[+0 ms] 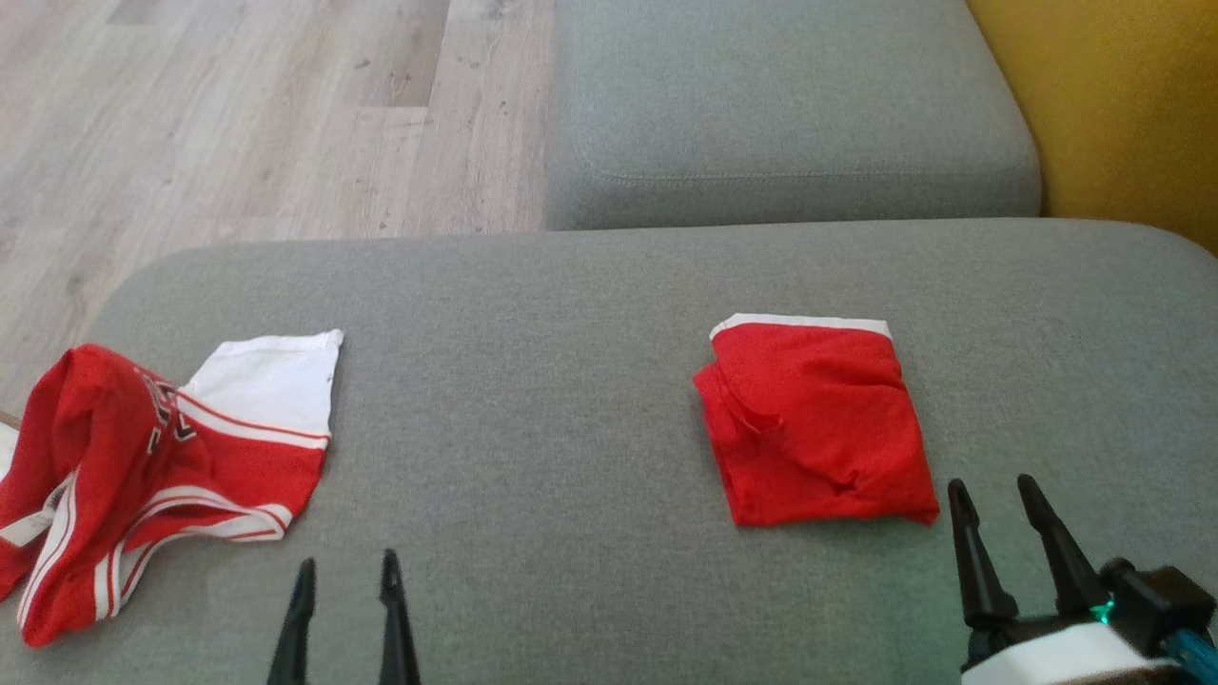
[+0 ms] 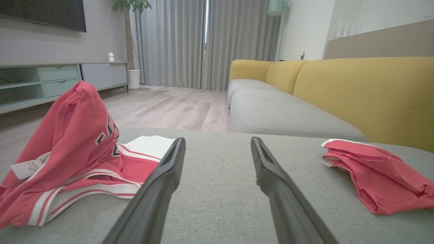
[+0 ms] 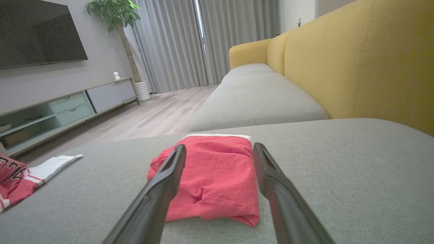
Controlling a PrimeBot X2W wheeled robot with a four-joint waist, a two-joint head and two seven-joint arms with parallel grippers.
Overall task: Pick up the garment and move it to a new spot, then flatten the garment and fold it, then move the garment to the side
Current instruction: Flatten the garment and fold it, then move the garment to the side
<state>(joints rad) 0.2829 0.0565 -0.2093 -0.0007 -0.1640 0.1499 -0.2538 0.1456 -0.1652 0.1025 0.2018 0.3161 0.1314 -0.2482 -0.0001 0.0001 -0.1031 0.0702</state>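
Down at the near edge of the grey seat [image 1: 533,381] the left gripper [image 1: 348,559] hovers with its jaws spread and nothing between them. Over by the near right corner sits the right gripper [image 1: 992,482], jaws apart too, gripping nothing, its tips just short of the folded red garment [image 1: 818,428]. That garment lies flat on the right half of the seat as a neat square, a white band showing along its far edge. Across at the left edge, well apart from it, a red-and-white jersey [image 1: 152,466] sits crumpled, one part humped up, a white panel spread flat toward the middle. Beyond the seat's far edge come a second grey cushion [image 1: 790,114], wood floor [image 1: 238,114] and a yellow backrest [image 1: 1123,105].
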